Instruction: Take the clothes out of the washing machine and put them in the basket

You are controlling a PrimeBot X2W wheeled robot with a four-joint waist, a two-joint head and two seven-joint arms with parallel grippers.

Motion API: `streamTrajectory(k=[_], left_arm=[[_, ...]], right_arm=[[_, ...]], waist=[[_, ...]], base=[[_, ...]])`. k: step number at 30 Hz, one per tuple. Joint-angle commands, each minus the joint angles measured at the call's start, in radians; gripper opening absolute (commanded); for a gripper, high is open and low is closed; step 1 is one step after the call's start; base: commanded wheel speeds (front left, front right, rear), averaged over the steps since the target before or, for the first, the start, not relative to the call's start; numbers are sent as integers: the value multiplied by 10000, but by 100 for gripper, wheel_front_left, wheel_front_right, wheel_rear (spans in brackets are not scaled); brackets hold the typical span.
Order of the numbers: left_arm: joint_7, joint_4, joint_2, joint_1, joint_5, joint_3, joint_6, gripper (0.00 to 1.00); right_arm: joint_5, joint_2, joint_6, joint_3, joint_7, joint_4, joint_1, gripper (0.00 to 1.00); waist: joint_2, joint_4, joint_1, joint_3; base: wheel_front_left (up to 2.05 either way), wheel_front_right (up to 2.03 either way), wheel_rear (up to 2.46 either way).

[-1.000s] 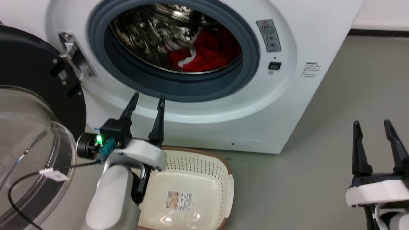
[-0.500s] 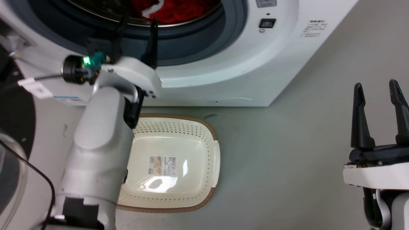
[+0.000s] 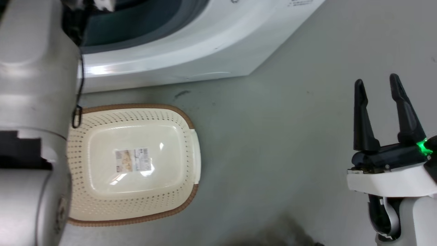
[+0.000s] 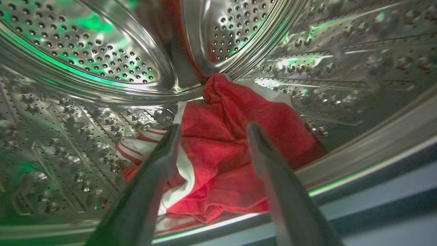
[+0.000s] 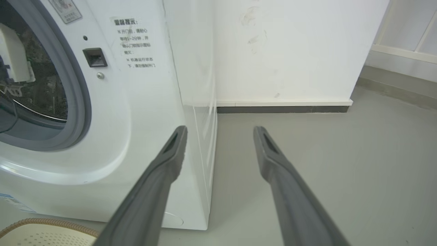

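Both are released: the left end effector (image 4: 211, 129) reaches inside the washing machine (image 4: 85, 51), aimed at the clothes (image 4: 235, 143) in its drum. The right end effector (image 3: 376, 80) hangs over the floor (image 3: 273, 153), well right of the basket (image 3: 195, 147).

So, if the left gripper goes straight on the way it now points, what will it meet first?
Most likely the clothes: the open left gripper points straight at the red heap lying in the drum. How far off it is, the picture does not tell.
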Motion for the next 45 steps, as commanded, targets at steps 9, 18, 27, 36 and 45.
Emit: streamTrajectory(k=[9,18,27,36,45], left_arm=[[2227,1149,1112,-1426,-120,-312,-20,100],[4020,1633,1724,-2319,-7,-555,124,100],[3712,1164,1699,-2221,-12,-706,658,0],[267,147,1499,-754,-45,-796,1046,0],[-2342,-57,926,1280,-487,-579,1318,0]], right_arm=[[594,19,-7,655,-390,701,-572,100],[1080,21,-7,1076,-449,879,-777,100],[1162,18,-7,1073,-446,885,-924,100],[883,18,-7,880,-446,1111,-820,100],[457,13,-7,773,-445,1652,-216,100]], waist=[[0,-1310,-2,1242],[0,-1768,-2,1650],[0,-1757,-2,1631],[0,-1326,-2,551],[0,-809,-2,-1398]], base=[[0,0,0],[0,0,0],[0,0,0],[0,0,0],[0,0,0]])
